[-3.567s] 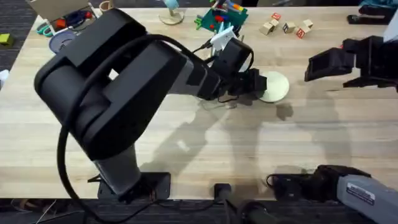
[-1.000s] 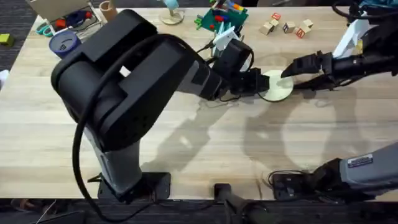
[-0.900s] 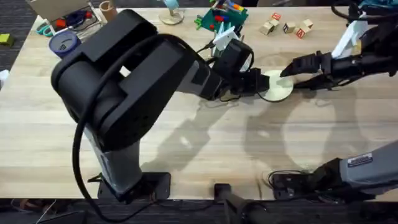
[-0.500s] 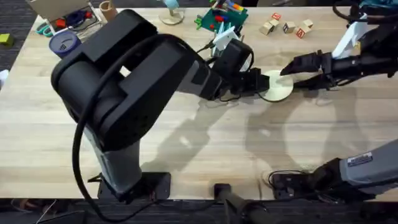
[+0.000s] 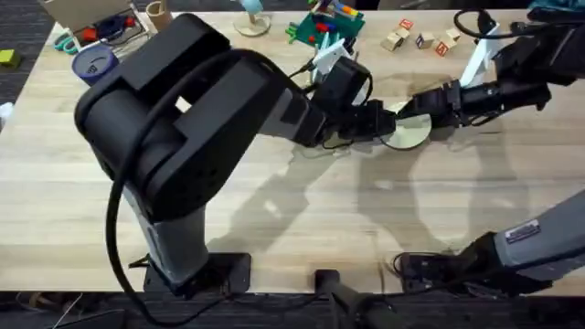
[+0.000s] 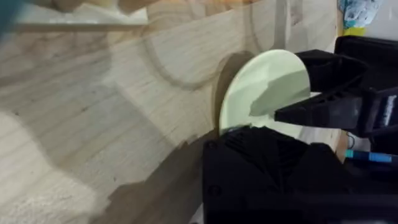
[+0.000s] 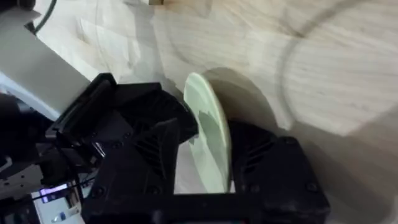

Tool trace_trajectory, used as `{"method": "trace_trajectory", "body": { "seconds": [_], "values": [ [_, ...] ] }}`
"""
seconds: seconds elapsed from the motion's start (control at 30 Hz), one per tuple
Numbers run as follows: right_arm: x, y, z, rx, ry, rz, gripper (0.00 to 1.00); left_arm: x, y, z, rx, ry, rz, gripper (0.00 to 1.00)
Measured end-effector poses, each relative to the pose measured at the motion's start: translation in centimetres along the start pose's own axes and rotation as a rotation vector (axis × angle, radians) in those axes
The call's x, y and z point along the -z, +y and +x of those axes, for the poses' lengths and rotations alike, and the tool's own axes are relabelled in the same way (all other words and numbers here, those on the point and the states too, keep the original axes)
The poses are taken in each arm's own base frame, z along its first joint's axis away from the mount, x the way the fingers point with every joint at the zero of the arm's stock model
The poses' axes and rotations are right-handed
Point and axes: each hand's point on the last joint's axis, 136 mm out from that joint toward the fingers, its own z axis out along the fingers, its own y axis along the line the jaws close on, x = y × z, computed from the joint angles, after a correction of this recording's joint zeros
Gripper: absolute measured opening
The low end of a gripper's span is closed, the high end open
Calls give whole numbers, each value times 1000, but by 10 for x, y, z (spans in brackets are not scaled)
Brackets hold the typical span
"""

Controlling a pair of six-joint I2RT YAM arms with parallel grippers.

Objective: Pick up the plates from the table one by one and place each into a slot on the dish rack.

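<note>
We see the right tool (image 7: 208, 177) parted, straddling the cream plate's (image 7: 208, 140) rim; the left tool (image 5: 377, 120) clamps its opposite edge above the tabletop (image 5: 274, 210).

A pale plank tabletop (image 5: 274, 228) carries a green block board (image 5: 322, 26), wooden letter cubes (image 5: 420, 38) and a blue cup (image 5: 91, 64) along its far edge, with dark floor (image 5: 18, 37) beyond.
</note>
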Motion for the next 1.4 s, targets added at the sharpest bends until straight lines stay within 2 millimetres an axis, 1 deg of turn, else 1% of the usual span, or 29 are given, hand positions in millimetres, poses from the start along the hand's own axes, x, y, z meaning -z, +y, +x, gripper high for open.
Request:
{"method": "trace_trajectory", "body": {
  "seconds": [0.13,0.2,0.27,0.3,0.33,0.4,1.17,1.27,1.4],
  "values": [
    [0,0,0,0,0,0,403,0,0,0,3,2,1,41],
    [0,0,0,-1,0,1,351,0,0,0,5,3,2,42],
    [0,-1,0,-1,1,4,270,1,0,0,7,6,5,41],
    [1,-2,0,-2,0,8,178,1,0,0,7,7,7,41],
    [2,-3,0,-6,-2,7,118,1,0,0,8,9,10,41],
    [3,0,1,-15,-6,-10,54,3,0,-1,12,13,18,41],
    [3,-1,0,-16,-7,-8,38,3,-1,-1,45,13,19,42],
    [3,0,2,-20,-2,-9,37,6,-1,-1,42,11,1,42],
    [3,0,2,-22,0,-10,36,14,1,5,47,21,-55,42]
  ]
}}
